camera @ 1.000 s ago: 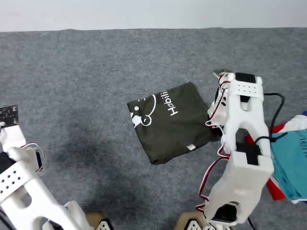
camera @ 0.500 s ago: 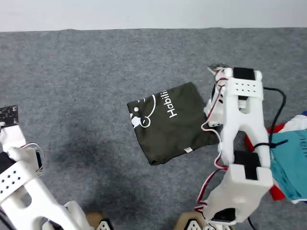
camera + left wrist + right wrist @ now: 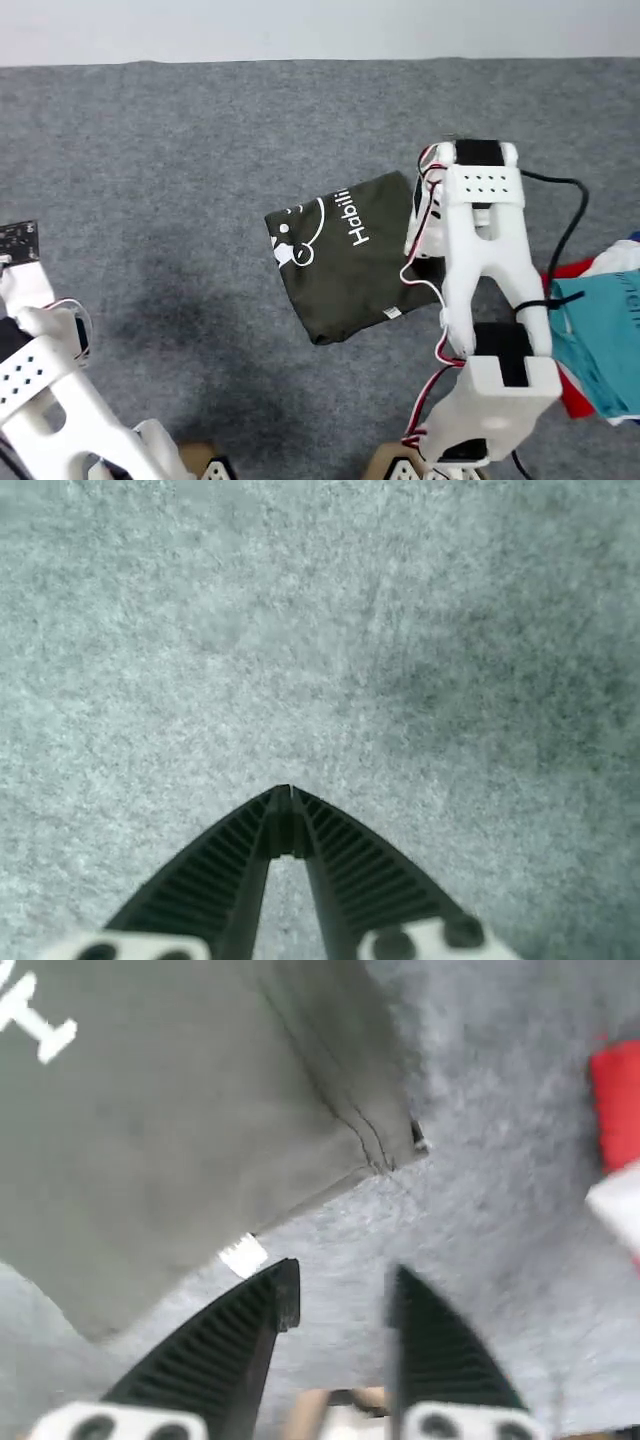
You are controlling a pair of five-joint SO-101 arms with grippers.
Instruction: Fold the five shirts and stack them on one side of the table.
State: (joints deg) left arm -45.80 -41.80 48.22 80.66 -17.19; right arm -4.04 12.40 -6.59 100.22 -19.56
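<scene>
Right claw (image 3: pixel 343 1295) hung released just beside the folded dark shirt (image 3: pixel 180 1120); left claw (image 3: pixel 290 798) sat clenched above grey tabletop (image 3: pixel 320 610).

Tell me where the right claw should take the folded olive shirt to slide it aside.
Probably its near corner, approached from the robot's right. The olive shirt lies flat, and that layered edge sits just ahead of the open right claw, beside the white tag.
</scene>
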